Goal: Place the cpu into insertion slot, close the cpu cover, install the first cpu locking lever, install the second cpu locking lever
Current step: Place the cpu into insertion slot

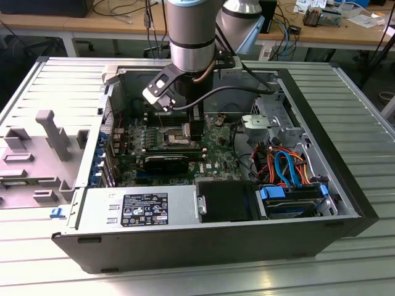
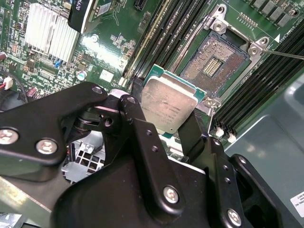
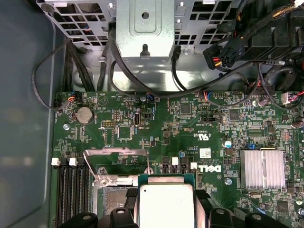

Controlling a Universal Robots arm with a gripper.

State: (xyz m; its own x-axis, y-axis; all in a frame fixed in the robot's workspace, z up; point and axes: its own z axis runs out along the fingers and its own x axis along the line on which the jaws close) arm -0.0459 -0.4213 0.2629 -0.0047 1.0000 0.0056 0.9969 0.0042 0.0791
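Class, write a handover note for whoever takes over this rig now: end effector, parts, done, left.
The end effector is shut on the cpu, held beside the insertion slot, not in it.
The slot is empty, contacts exposed.
The cpu cover looks raised open.
Done: cpu picked up.
Left: seating it, closing the cover, both locking levers.

Arm [image 1: 191, 31]: pale grey cylinder with a black band near its lower end. Wrist: black bracket carrying a white-and-black camera box [image 1: 158, 90]. A black cable [image 1: 247, 90] loops off the wrist. Claw [image 2: 164, 108]: matte black linked bars with rounded ends, silver screws [image 2: 171, 194] at the pivots, two slim black fingers [image 2: 137, 90].
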